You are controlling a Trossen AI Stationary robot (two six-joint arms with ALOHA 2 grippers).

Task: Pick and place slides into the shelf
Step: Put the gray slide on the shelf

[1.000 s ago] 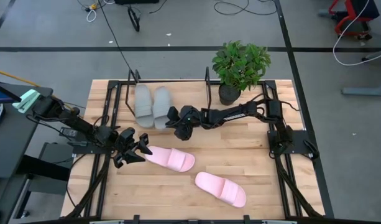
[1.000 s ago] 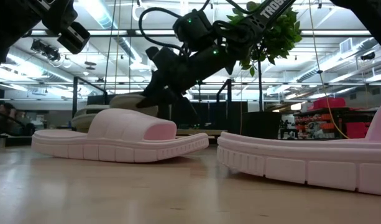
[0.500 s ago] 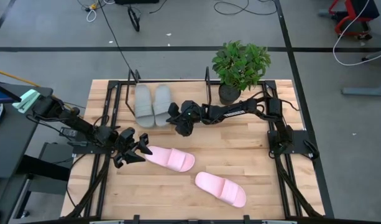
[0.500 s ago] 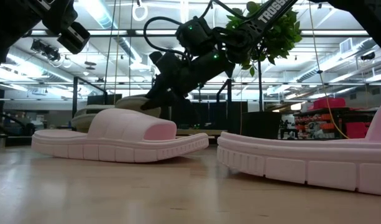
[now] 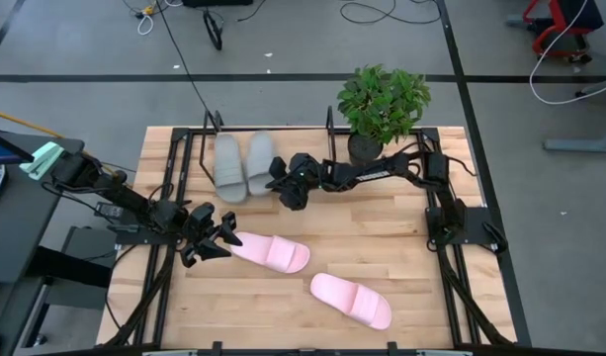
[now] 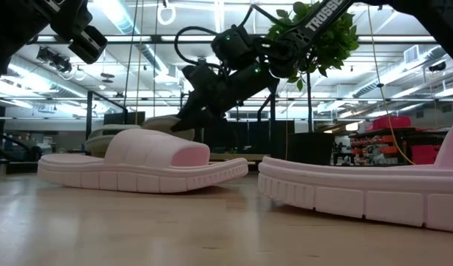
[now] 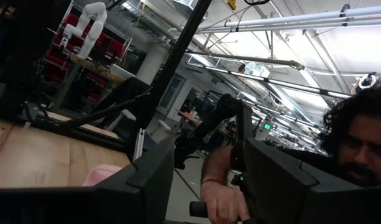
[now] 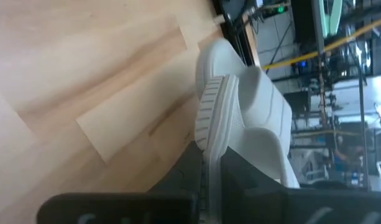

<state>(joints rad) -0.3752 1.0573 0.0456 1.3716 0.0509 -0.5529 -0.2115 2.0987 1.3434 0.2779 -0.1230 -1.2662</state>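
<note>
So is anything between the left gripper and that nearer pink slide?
Nothing visible. The left gripper hangs open right at the end of the nearer pink slide, with only bare table around it.

Wooden table [image 5: 401,247] carries two pink slides [image 5: 271,252], a potted plant [image 5: 380,107], and seemingly the shelf [image 5: 209,133]

The right arm is reaching across the back of the table from its base on the right, its right gripper [image 5: 277,179] closing tightly, fingers pinching together. The left arm is stretching in from the left edge, held high toward the table's middle, its left gripper [image 5: 226,237] hovering with fingers spreading apart, gripping nothing.
</note>
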